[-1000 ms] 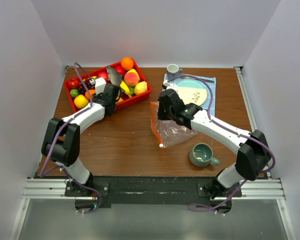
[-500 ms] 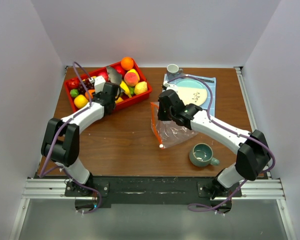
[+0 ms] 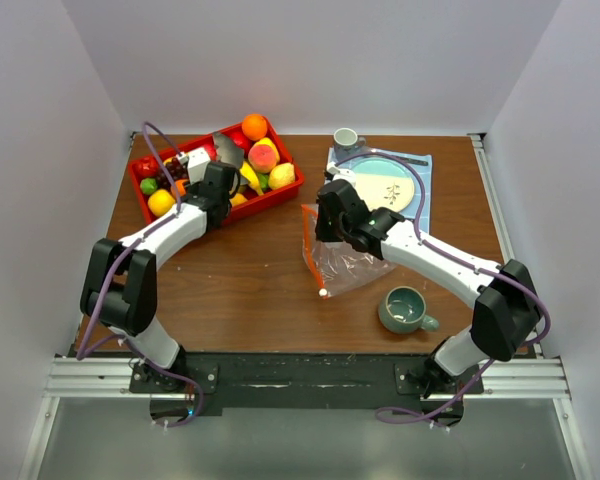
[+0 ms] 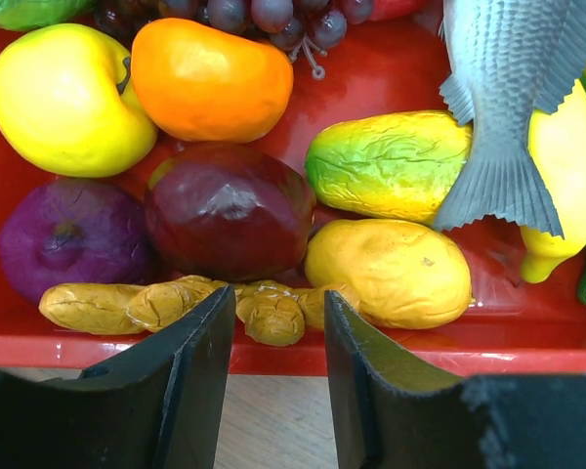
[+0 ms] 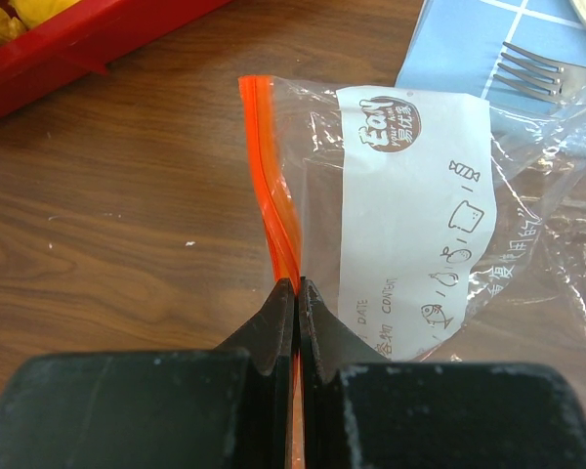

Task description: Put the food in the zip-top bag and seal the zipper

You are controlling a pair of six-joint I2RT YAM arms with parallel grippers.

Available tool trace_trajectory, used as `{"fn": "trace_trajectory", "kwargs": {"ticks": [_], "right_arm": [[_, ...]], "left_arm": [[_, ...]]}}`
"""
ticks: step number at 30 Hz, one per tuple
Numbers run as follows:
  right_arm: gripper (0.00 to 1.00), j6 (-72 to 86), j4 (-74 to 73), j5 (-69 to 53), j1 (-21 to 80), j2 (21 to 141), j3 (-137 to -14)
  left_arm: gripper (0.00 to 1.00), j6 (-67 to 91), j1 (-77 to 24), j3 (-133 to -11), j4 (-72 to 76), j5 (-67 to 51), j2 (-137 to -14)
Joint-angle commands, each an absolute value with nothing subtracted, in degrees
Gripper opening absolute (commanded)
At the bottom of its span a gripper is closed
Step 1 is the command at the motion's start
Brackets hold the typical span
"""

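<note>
**Task items.** One zip-top bag (image 5: 410, 186) was held up over the wooden table (image 3: 240, 280), near its middle and to the right of the one red tray (image 3: 272, 199). Its zipper (image 5: 262, 176), a single orange-red strip, formed the bag's left edge. One white slider (image 3: 323, 292) sat at the strip's near end.

**Grippers.** The right gripper (image 5: 296, 285) was clenched on that strip, its two fingers pressed together with the strip between them. The left gripper (image 4: 278, 305) hung at the tray's near rim, its two fingers parted and grasping nothing.

**Food.** All the food seen lay in the tray.
- Counted in the left wrist view:
  - one yellow apple (image 4: 63, 98)
  - one orange piece (image 4: 210, 78)
  - one dark red piece (image 4: 230, 210)
  - one purple piece (image 4: 68, 239)
  - one green-and-yellow piece (image 4: 391, 176)
  - one yellow-orange piece (image 4: 391, 274)
  - one tan knobby root (image 4: 176, 303), lying just beyond the finger gap
  - one bunch of purple grapes (image 4: 254, 15)
  - one grey fish (image 4: 508, 88)
- The overhead view added one orange (image 3: 254, 126) and one peach (image 3: 264, 156) at the tray's far end.

**Other items.** There were two cups: one teal mug (image 3: 405, 308) near the right arm and one small grey cup (image 3: 346, 138) at the far edge. One plate (image 3: 385, 185) rested on one blue mat (image 3: 427, 200), and one fork (image 5: 527, 73) lay on that mat.
</note>
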State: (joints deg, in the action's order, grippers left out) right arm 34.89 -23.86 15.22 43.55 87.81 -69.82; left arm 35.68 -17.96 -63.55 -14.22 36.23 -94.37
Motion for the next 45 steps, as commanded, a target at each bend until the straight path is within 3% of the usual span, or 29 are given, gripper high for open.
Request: {"fn": "trace_trajectory", "kwargs": {"ticks": [1, 8, 14, 17, 21, 34, 45], "right_arm": [[0.0, 35.24, -21.97, 14.41, 43.42, 86.92, -69.43], [0.0, 35.33, -21.89, 14.24, 43.42, 87.1, -69.26], [0.0, 35.24, -22.06, 14.24, 43.42, 87.28, -69.61], [0.0, 34.98, -22.41, 14.5, 43.33, 86.92, -69.7], [0.0, 34.81, -22.68, 14.5, 43.42, 86.66, -69.96], [0.0, 33.49, -23.73, 14.15, 43.42, 86.22, -71.98], [0.0, 31.29, -25.31, 12.4, 43.33, 83.5, -74.71]], "left_arm": [[0.45, 35.5, -17.23, -65.39, -12.48, 36.91, -94.48], [0.42, 35.95, -17.23, -64.25, -12.13, 37.09, -94.92], [0.3, 36.21, -17.14, -64.16, -11.78, 37.26, -95.45], [0.23, 35.95, -17.05, -64.07, -11.51, 37.44, -95.1], [0.0, 34.98, -17.05, -64.6, -11.43, 36.48, -93.0], [0.0, 26.99, -16.96, -64.86, -10.46, 28.31, -80.43], [0.0, 23.9, -16.96, -60.48, -3.09, -8.06, -67.43]]}}
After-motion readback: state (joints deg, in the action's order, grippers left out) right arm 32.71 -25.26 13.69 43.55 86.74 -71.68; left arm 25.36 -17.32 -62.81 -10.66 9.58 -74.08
